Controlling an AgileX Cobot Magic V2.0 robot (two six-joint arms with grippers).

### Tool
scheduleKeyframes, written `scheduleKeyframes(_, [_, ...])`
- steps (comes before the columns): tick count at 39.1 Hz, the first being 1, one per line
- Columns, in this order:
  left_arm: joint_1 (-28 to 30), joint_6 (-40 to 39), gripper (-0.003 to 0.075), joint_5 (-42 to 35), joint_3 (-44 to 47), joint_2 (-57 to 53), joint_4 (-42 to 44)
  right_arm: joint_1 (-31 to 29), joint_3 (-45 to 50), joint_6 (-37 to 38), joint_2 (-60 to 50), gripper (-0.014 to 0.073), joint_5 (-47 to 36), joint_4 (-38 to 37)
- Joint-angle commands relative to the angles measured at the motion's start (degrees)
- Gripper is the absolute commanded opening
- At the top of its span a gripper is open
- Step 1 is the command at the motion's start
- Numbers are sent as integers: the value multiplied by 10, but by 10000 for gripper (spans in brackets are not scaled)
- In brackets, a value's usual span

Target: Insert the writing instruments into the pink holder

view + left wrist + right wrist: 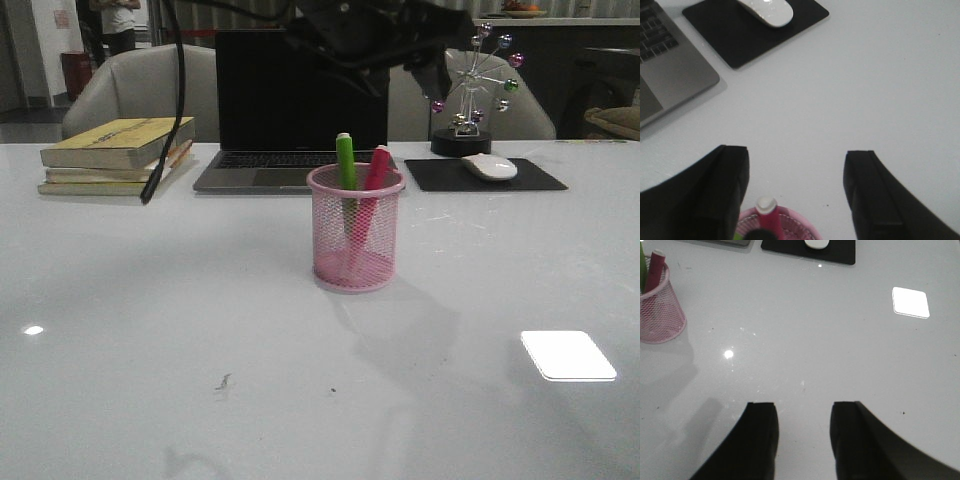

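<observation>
The pink holder (355,240) stands upright mid-table with the green marker (345,165) and the pink marker (376,170) inside it, caps up and leaning toward the back rim. My left gripper (797,155) hangs open above the cup and holds nothing. Between its fingers, the left wrist view shows the pink marker (769,215) and the holder's rim (805,225). A dark arm (360,35) fills the top of the front view over the cup. My right gripper (802,405) is open over bare table, well to the side of the holder (660,315).
Behind the cup are a laptop (290,100), a stack of books (115,155), a white mouse (489,166) on a black pad (440,178), and a ferris-wheel ornament (470,90).
</observation>
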Motion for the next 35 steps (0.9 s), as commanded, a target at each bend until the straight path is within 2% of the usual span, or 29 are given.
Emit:
scheduleKeyframes(1, [4,35,441,-34,-18,-89,6,-4,-17,-5,-3,386,-42,-10])
scheduleKeyframes(8, [35,32,438,-18,-18,-167,-23,-4,-17,-5,-3,386,-42,-10])
scheduleKeyframes(15, [81,32,438,43,-15,-240,-32,-4,-17,-5,-3,386,-42,-10])
scheduleKeyframes(22, [132,32,438,52,39,-324,-32,-4,-17,-5,-3,386,-42,-10])
scheduleKeyframes(35, [212,32,438,-29,339,-569,-32,-4,-17,-5,-3,386,-42,-10])
